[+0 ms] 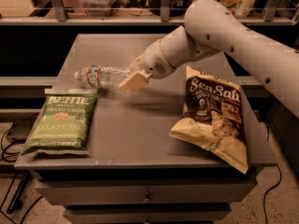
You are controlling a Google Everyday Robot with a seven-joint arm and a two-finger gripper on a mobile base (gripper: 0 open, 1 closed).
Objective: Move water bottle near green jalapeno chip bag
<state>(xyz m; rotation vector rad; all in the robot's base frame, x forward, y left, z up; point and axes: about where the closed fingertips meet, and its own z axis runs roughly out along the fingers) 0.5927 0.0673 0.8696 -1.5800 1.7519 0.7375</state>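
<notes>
Gripper (131, 79) opening around water bottle (100, 75) at base end; bottle lying horizontal, hovering just behind green jalapeno chip bag (63, 122).

Lab-like workspace — grey drawer cabinet (140, 125), railed shelf (112, 18) behind, floor cables (5, 149); hand (128, 80) opens around water bottle (100, 76) over the cabinet.
</notes>
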